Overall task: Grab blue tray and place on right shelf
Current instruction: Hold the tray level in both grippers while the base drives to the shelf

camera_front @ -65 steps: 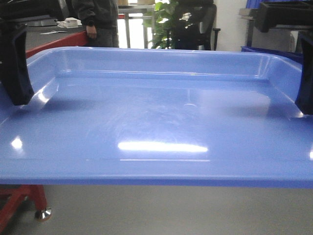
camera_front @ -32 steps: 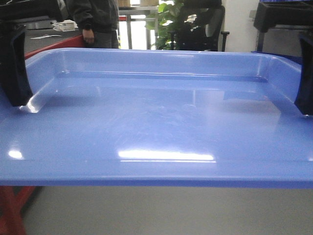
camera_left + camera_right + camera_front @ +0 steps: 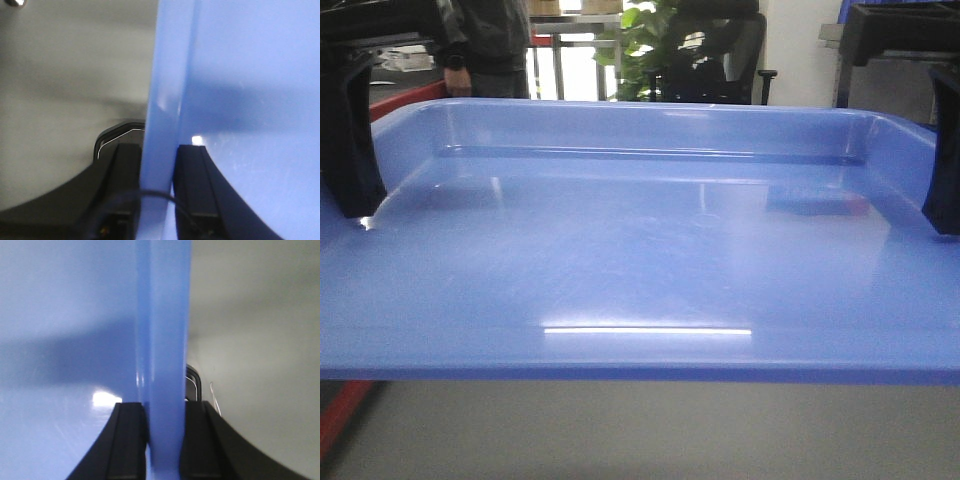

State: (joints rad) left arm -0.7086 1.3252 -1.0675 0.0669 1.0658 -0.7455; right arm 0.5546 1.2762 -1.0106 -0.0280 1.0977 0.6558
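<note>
The blue tray (image 3: 640,250) fills the front view, held level in the air above the grey floor. My left gripper (image 3: 355,190) is shut on its left rim, one black finger inside the tray. My right gripper (image 3: 942,200) is shut on its right rim. In the left wrist view the rim (image 3: 162,120) runs up between the two black fingers (image 3: 192,185). In the right wrist view the rim (image 3: 162,340) is pinched between the fingers (image 3: 130,440). The right shelf is in view.
A person in dark clothes (image 3: 485,45) stands at the back left beside a red-edged table (image 3: 400,98). A black office chair (image 3: 715,55) and a green plant (image 3: 640,40) are behind the tray. Grey floor (image 3: 650,430) lies below.
The background has slid left behind the tray: person, chair and red frame all shifted left. The castor at lower left has left the view. Both grips are unchanged.
</note>
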